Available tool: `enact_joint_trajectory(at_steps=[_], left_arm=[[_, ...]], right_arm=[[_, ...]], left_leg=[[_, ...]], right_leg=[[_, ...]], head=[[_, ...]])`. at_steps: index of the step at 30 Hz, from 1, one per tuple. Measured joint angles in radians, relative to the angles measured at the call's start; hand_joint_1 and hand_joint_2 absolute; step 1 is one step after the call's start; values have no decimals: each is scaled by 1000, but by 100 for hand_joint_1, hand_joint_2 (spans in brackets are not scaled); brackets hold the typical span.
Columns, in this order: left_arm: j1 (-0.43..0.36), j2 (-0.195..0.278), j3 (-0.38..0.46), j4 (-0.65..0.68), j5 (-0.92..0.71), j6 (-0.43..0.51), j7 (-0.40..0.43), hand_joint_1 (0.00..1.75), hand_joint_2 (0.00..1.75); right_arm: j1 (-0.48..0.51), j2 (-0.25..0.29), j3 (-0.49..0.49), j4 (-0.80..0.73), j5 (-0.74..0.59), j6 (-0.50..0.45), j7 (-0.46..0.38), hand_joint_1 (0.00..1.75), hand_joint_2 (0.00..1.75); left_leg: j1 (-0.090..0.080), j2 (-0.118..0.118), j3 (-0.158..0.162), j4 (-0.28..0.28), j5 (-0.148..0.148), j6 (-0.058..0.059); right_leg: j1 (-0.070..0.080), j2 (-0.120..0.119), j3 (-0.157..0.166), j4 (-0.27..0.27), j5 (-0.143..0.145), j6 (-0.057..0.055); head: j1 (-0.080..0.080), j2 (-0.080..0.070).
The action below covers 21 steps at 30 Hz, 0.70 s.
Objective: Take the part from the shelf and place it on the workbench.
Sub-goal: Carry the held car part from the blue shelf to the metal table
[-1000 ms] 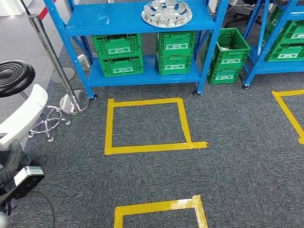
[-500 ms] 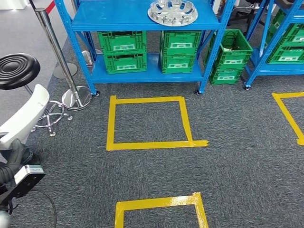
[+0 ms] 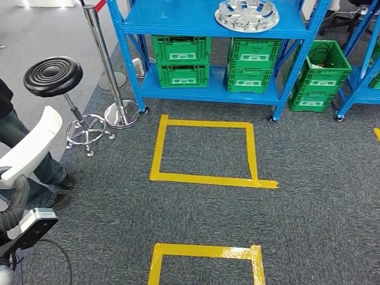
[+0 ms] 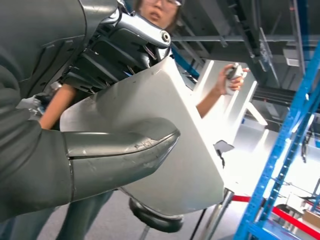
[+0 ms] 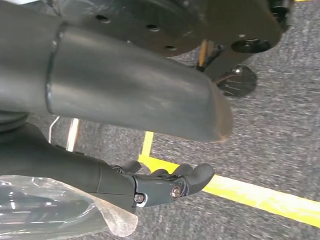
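Note:
My left hand [image 4: 86, 160] grips a white curved panel part [image 4: 181, 150], the thick thumb lying across one face and the dark fingers [image 4: 124, 45] on the far side. In the head view this white part [image 3: 31, 145] sticks up at the left edge. My right hand [image 5: 124, 100] hangs over the carpet; its thumb and dark fingers [image 5: 166, 185] are apart with nothing between them. A silver round wheel cover [image 3: 246, 13] lies on the top board of the blue shelf [image 3: 197, 24].
Green crates [image 3: 181, 59] fill the lower shelf, and another stack [image 3: 319, 77] stands beside it. Yellow tape squares [image 3: 206, 151] mark the grey carpet. A black stool [image 3: 53, 77] and a chrome post [image 3: 107, 65] stand left. A person's legs [image 3: 18, 133] are close at left.
The camera has turned left, so the shelf and tape squares sit further right in the picture. A person's legs have come into view at the left. The white part stays in my left hand.

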Motion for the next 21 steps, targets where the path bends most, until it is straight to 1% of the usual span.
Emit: enact_joint_trajectory(at_steps=[1, 2, 3, 4, 5, 6, 7, 8, 9, 10, 11, 12, 13, 14, 15, 16, 17, 18, 19, 20, 21], left_arm=[[-4, 0, -1, 0, 0, -2, 1, 175, 175], [-8, 0, -3, 0, -1, -4, 2, 175, 175], [-10, -1, -4, 0, -1, -5, 2, 175, 175], [-11, -1, -6, 0, -1, -4, 2, 175, 175], [-10, -1, -8, 0, -2, -4, 2, 175, 175], [-11, -2, -10, 0, -2, -4, 1, 175, 175], [-12, -2, -13, 0, -3, -4, 1, 175, 175], [-13, -3, -16, 0, -4, -4, 0, 175, 175], [-14, -4, -18, 0, -5, -5, 0, 175, 175], [-15, -5, -21, 0, -7, -6, 1, 175, 175], [-16, -6, -24, 0, -9, -9, 2, 175, 175], [-19, -6, -29, 0, -13, -14, 6, 175, 175], [-25, -7, -36, 1, -16, -19, 10, 175, 175], [-35, -7, -45, 2, -18, -24, 15, 175, 175], [-47, -8, -56, 4, -20, -27, 18, 175, 175], [-60, -8, -67, 6, -21, -28, 21, 175, 175], [-72, -8, -78, 8, -21, -29, 22, 175, 175], [-81, -9, -87, 10, -21, -30, 25, 175, 175], [-88, -9, -93, 12, -21, -32, 27, 175, 175], [-91, -9, -98, 13, -21, -33, 30, 175, 175], [-94, -8, -101, 14, -21, -34, 31, 175, 175]], right_arm=[[-1, 0, 0, 0, -1, 3, -5, 0, 0], [-1, 0, 0, 0, -2, 6, -9, 0, 0], [0, 0, 0, 0, -5, 7, -13, 0, 0], [0, 0, 0, 0, -7, 9, -16, 0, 0], [0, 0, 0, 0, -10, 9, -17, 0, 0], [0, 0, 0, 0, -12, 9, -18, 0, 0], [0, 0, 0, 0, -12, 8, -18, 0, 0], [1, 0, 0, 0, -13, 8, -18, 0, 0], [4, 0, 0, 0, -14, 7, -16, 0, 0], [6, 0, 0, 0, -15, 7, -13, 0, 0], [9, 0, 0, 0, -16, 11, -4, 0, 0], [12, 0, 0, 0, -16, 19, 15, 0, 0], [15, 0, 0, 0, -15, 36, 43, 0, 0], [18, 0, 0, 0, -13, 58, 74, 0, 0], [22, 0, 0, 0, -12, 80, 101, 0, 0], [26, 0, 0, 0, -10, 98, 118, 0, 0], [30, 0, 0, 0, -8, 110, 127, 0, 0], [34, 0, 1, 0, -5, 116, 130, 0, 0], [36, 0, 1, 0, -3, 119, 132, 0, 0], [37, 2, 1, 0, -2, 121, 133, 0, 0], [38, 2, 1, 0, -1, 122, 133, 0, 0]], left_leg=[[-4, 22, 25, -51, 13, 7], [-8, 39, 35, -80, 16, 14], [-12, 44, 34, -87, 12, 21], [-11, 33, 29, -89, 15, 29], [-10, 23, 27, -91, 18, 36], [-8, 13, 25, -94, 22, 42], [-5, 3, 23, -96, 26, 48], [-4, -6, 20, -97, 29, 54], [-3, -17, 17, -97, 31, 57], [-4, -29, 14, -96, 33, 59], [-4, -41, 12, -96, 34, 60], [-4, -53, 11, -96, 35, 60], [-4, -67, 11, -95, 36, 59], [-4, -81, 11, -94, 37, 58], [-4, -94, 10, -92, 37, 56], [-5, -107, 7, -88, 38, 53], [-5, -118, 2, -86, 40, 48], [-4, -128, -4, -84, 43, 42], [-3, -137, -9, -84, 47, 35], [-2, -139, -12, -82, 47, 29], [-2, -127, -16, -74, 41, 24]], right_leg=[[3, -8, -2, 3, -2, 4], [7, -18, -4, 5, -3, 7], [10, -28, -5, 7, -4, 10], [11, -38, -6, 7, -4, 14], [10, -39, -8, 10, -8, 19], [8, -24, -14, 22, -20, 24], [7, 0, -29, 55, -43, 29], [4, 29, -55, 110, -76, 33], [4, 50, -87, 182, -111, 35], [3, 60, -121, 251, -138, 35], [3, 64, -144, 297, -149, 36], [2, 66, -149, 305, -138, 35], [2, 69, -136, 272, -108, 34], [1, 78, -107, 207, -67, 31], [-1, 98, -75, 136, -33, 28], [-3, 117, -46, 73, -11, 26], [-5, 131, -28, 35, -3, 24], [-5, 139, -21, 21, -6, 23], [-5, 133, -18, 17, -5, 21], [-6, 124, -18, 17, -2, 17], [-7, 115, -17, 16, 1, 11]], head=[[0, 0], [0, 0], [1, 0], [2, 0], [2, 0], [3, 0], [4, 0], [5, 0], [6, 0], [6, 0], [6, 0], [6, 0], [6, 0], [6, 0], [6, 0], [5, 0], [5, 0], [5, 0], [5, 0], [5, 0], [3, 0]])
